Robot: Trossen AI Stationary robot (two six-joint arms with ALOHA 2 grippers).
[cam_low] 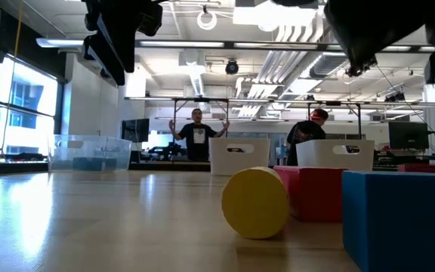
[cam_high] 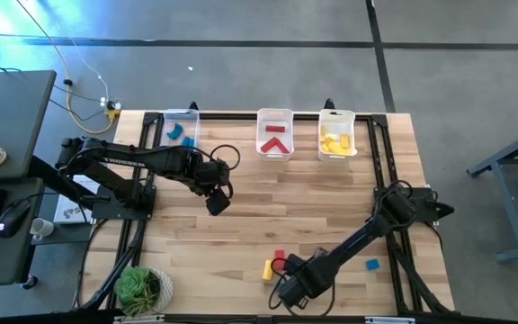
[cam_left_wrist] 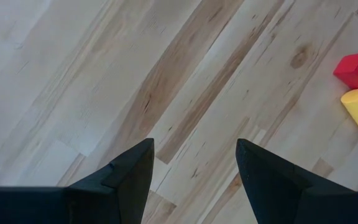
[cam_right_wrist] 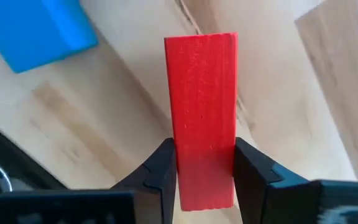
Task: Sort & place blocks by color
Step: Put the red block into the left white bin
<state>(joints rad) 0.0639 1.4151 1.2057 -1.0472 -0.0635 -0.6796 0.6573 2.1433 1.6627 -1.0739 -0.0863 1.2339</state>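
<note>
The red bar (cam_right_wrist: 204,118) should be lifted straight up, kept level, and carried to the red bin (cam_high: 275,114) at top centre. At the lower middle of the table (cam_high: 241,225), the right pincer (cam_right_wrist: 204,186) is closed narrowly on the bar's end. The left pincer (cam_left_wrist: 194,177) hangs half open, empty, left of centre.
</note>
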